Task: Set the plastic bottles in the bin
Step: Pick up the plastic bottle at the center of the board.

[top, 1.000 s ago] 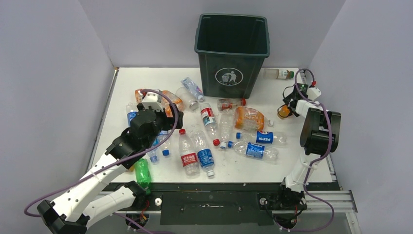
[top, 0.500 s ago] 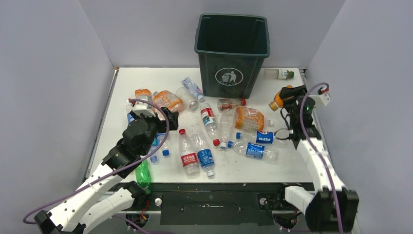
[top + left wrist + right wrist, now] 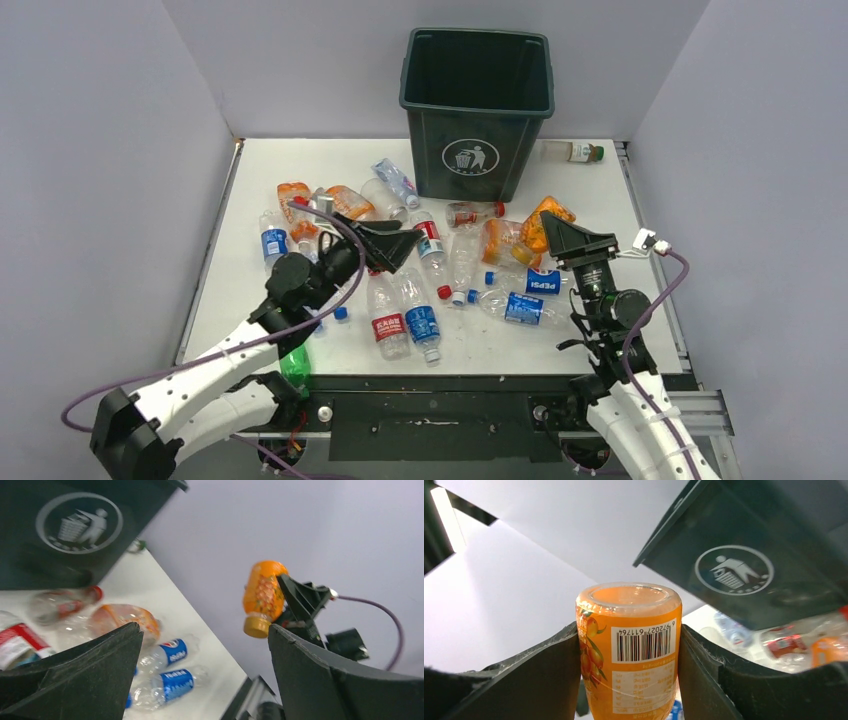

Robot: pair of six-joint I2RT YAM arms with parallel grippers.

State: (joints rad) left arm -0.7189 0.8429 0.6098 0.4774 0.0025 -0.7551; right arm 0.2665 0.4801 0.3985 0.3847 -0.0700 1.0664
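Observation:
The dark green bin stands at the back centre; its logo also shows in the left wrist view and the right wrist view. My right gripper is shut on an orange bottle, held above the table, in front of and right of the bin. The right wrist view shows this bottle pinched between both fingers. My left gripper is open and empty, raised over the bottles left of centre. Its wrist view looks across at the held orange bottle.
Several bottles lie on the white table: two Pepsi bottles, an orange one, red-label and blue-label ones, orange ones at left, a green one at the near edge, and one by the back wall.
My right arm has swung in from the right edge toward the middle, carrying the orange bottle. My left gripper has risen a little higher above the table and turned rightward, open.

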